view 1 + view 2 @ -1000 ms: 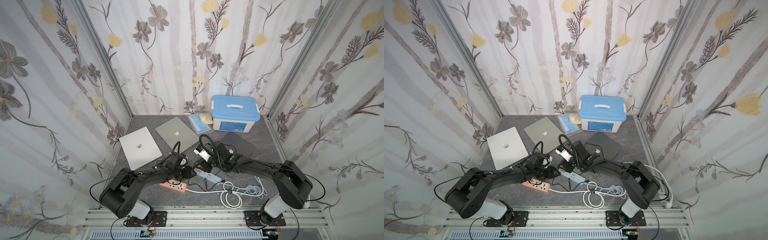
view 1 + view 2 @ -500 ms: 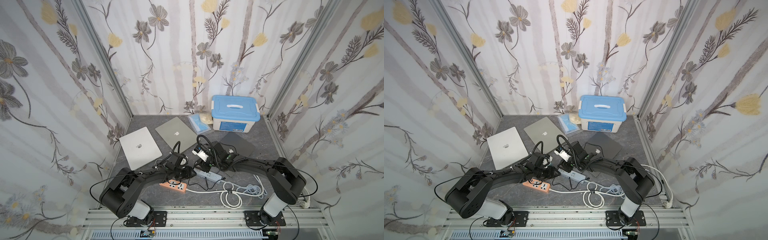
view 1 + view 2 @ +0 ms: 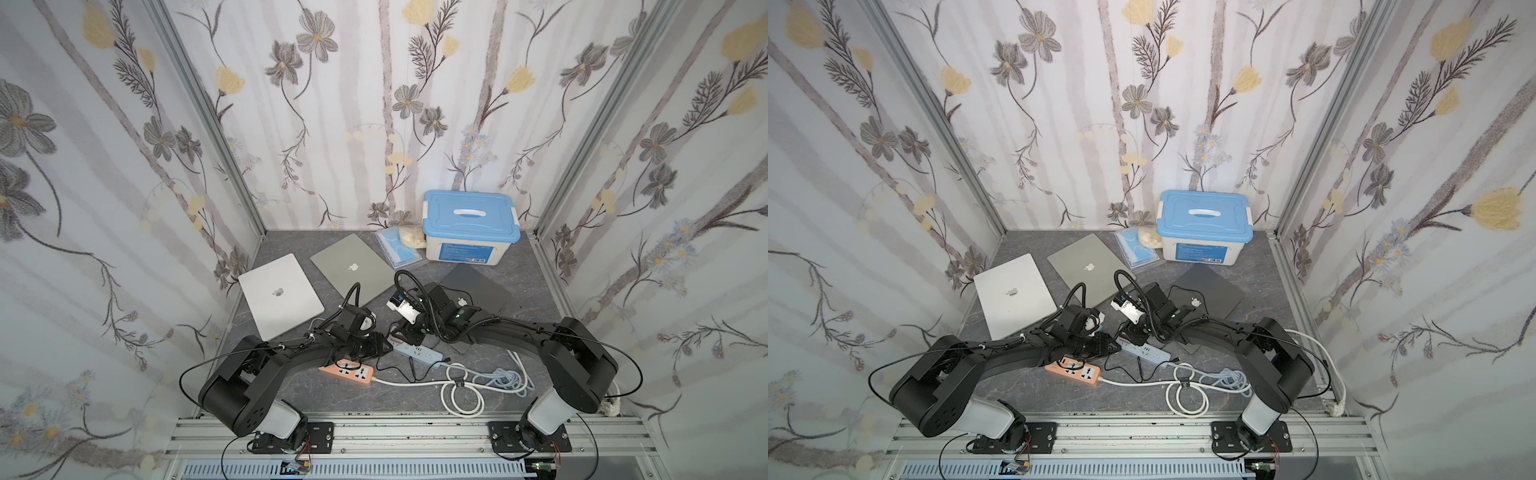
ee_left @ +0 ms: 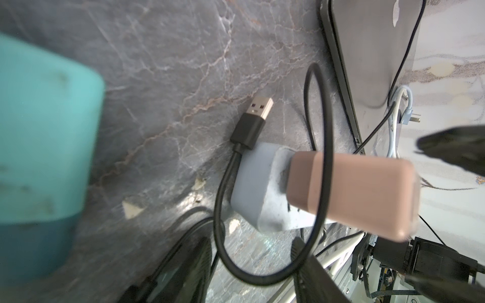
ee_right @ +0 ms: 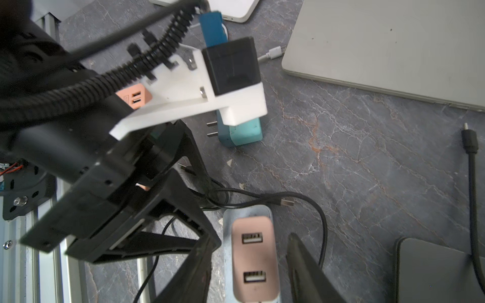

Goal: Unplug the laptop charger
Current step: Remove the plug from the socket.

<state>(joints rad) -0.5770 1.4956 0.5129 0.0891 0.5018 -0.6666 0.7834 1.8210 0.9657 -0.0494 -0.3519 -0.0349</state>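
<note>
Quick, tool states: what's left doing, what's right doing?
Left tool: open, gripping nothing; a black cable loops between its fingers.
Right tool: open, straddling the pink charger, not clamped on it.

A pink charger [image 4: 349, 194] sits plugged into the end of a pale grey-blue power strip [image 4: 252, 183] on the grey marbled bench [image 4: 170, 78]. A black cable [image 4: 223, 183] loops around the strip's end and across the charger. Its USB-A plug [image 4: 252, 123] lies bare on the bench, just beside the strip's corner. A blurred teal block [image 4: 44, 131] looms close to the lens. The left pincer [image 4: 253, 237] shows two black fingers [image 4: 183, 267] standing apart, the cable loop between them; whether they press the strip cannot be told. Beyond the charger lies a closed grey laptop [image 4: 367, 52], a thin black lead [image 4: 405, 49] crossing its lid and a white cable [image 4: 393, 115] at its edge. A blurred black shape [image 4: 459, 147] hangs near the charger's far end.
</note>
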